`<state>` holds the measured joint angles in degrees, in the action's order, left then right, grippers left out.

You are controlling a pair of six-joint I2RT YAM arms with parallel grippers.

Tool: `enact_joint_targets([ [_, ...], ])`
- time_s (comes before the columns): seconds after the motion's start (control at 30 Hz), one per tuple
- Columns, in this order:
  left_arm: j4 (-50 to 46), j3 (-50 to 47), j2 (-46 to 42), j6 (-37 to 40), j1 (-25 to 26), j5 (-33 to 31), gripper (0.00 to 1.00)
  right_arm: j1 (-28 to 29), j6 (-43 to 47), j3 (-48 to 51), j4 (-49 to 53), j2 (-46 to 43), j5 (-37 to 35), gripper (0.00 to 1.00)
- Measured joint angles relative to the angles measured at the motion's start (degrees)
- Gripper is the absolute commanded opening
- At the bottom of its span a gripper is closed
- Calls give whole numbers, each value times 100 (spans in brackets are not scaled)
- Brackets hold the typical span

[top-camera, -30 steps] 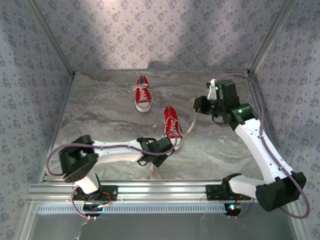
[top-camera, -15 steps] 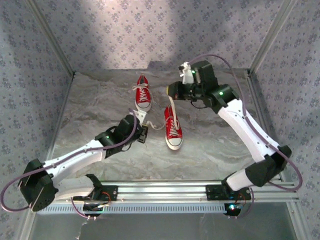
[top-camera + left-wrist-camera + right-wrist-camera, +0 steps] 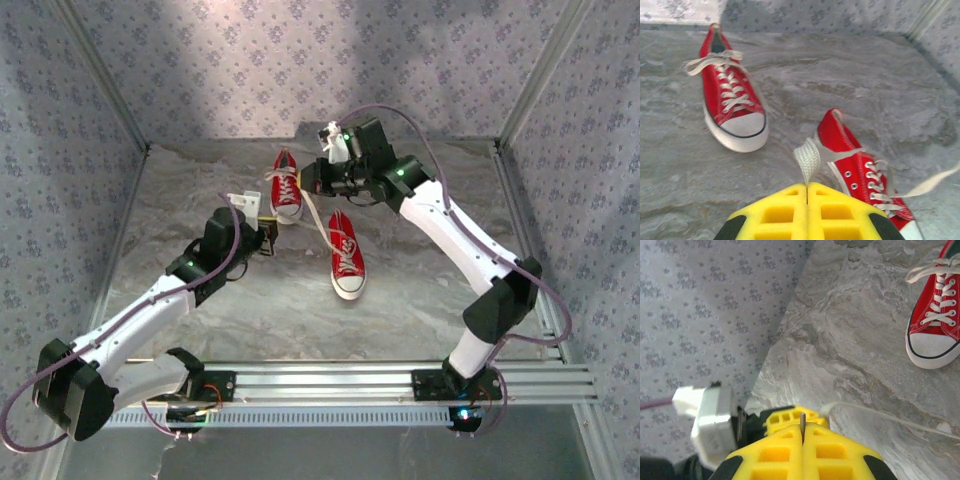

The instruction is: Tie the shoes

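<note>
Top view: the pair of small red canvas low-top sneakers with white soles and toe caps sits on the grey marbled tabletop [image 3: 190, 190], toes toward the arm bases. The far sneaker [image 3: 286, 192] is by the back wall and the near sneaker [image 3: 346, 256] is to its right, well apart from it. The left arm reaches diagonally from its base toward centre, forearm low, with the left gripper [image 3: 268, 238] just left of the far sneaker's toe. The right arm rises from its base, bends sharply at the elbow and stretches back-left, so the right gripper [image 3: 310, 182] is raised beside the far sneaker. A white lace [image 3: 320, 222] hangs slack from it down to the near sneaker. Left wrist view: the left gripper [image 3: 807, 187] has its yellow fingers pressed together, pinching a lace end [image 3: 807, 159] that stands upright above them. The near sneaker [image 3: 860, 172] is just beyond, the far sneaker [image 3: 731, 102] up left, and another lace strand [image 3: 932, 184] leads off right. Right wrist view: the right gripper [image 3: 803, 429] is closed flat, with a thin strip edge-on in the seam. The left gripper [image 3: 786, 419] is just beyond it, and a lace strand [image 3: 880, 418] crosses the tabletop. One of the sneakers [image 3: 936, 315] lies top right; I cannot tell which.
</note>
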<state>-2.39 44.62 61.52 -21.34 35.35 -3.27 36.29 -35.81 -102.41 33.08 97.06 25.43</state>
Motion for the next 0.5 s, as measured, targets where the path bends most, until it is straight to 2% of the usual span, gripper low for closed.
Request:
enact_joint_targets([
  [0.33,2009,-938,267,378,4,890,0,-450,-1307,-28,-745,1296,461,0],
  [0.5,2590,-1019,562,688,157,1058,0,-638,-1709,-2,-892,1486,511,0],
])
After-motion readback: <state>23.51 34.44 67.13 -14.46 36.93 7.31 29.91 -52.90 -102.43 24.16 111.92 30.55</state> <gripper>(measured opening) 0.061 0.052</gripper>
